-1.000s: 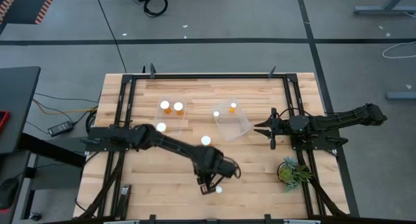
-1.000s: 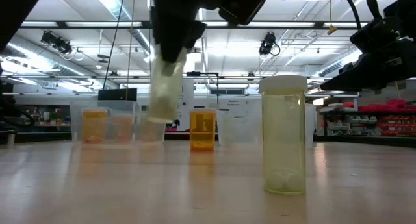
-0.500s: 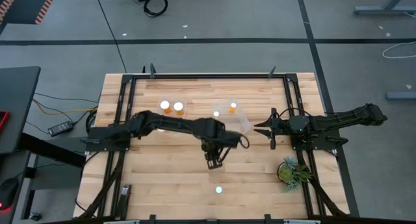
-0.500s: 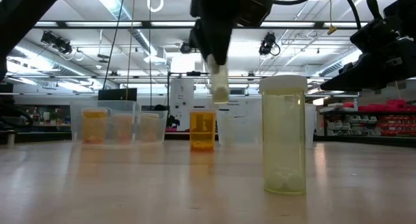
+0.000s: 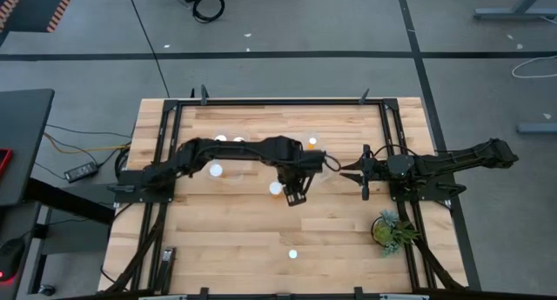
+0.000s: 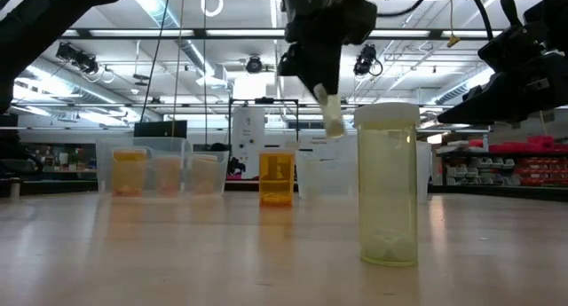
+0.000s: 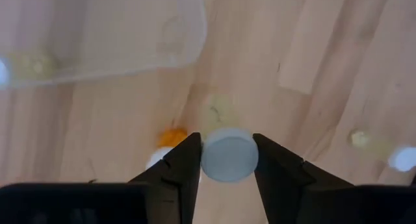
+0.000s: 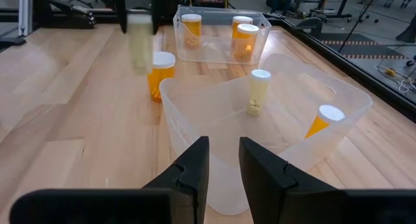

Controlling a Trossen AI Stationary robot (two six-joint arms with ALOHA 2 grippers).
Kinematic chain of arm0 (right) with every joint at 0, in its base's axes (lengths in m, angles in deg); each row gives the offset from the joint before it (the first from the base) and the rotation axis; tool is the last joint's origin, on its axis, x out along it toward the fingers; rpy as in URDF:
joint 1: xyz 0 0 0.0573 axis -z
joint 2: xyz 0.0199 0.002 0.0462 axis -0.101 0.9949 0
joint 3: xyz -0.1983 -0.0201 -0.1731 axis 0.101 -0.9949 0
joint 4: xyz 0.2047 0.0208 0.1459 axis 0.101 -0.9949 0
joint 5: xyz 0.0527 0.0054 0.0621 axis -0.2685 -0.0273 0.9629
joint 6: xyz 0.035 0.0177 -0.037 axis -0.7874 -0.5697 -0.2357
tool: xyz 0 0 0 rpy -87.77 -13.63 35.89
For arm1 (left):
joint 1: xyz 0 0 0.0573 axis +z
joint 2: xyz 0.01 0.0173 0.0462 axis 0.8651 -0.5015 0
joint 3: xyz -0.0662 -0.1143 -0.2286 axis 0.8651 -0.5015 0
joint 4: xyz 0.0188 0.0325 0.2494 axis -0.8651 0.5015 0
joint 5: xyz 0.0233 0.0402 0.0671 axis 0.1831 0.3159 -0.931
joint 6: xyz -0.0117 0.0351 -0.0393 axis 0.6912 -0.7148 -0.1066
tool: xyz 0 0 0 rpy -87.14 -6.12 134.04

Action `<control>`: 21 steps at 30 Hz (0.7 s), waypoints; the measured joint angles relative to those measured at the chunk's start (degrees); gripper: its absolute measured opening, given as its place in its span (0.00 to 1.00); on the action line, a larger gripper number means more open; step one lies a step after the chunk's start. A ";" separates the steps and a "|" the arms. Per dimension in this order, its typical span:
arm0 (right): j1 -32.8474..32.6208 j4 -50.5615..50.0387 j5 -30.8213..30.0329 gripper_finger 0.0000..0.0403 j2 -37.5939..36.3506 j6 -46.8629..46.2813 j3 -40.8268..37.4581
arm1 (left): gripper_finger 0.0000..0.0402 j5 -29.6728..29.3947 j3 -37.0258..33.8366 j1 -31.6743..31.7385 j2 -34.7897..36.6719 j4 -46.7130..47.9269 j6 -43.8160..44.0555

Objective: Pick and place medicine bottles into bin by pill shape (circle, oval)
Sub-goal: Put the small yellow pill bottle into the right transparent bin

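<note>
A large lab or workshop hall: ceiling strip lights [image 6: 160, 4], stocked shelving [image 6: 519, 168] far right, a grey taped floor [image 5: 287, 55], and a wooden table [image 5: 226, 226] in a black frame.

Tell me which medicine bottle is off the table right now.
The pale bottle clamped in the left gripper, hanging in the air beside the near clear bin. Every other bottle stands on the table or inside a bin.
</note>
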 joint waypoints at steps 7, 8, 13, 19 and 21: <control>-0.01 0.00 0.00 0.23 0.00 0.00 0.00 | 0.32 -0.61 2.28 2.05 0.83 -6.94 -1.56; -0.01 0.01 0.00 0.23 0.00 0.00 0.00 | 0.32 -1.72 2.27 2.34 1.05 -7.06 -1.67; 0.00 -0.02 0.00 0.23 0.00 0.00 0.00 | 0.34 -6.75 2.25 4.07 1.15 -8.04 -1.81; -0.01 0.00 0.00 0.23 0.00 0.00 0.00 | 0.32 -7.04 2.25 6.01 0.98 -10.49 -2.51; -0.02 -0.01 0.00 0.23 0.00 0.00 0.00 | 0.32 -7.04 2.25 6.52 0.98 -11.08 -2.51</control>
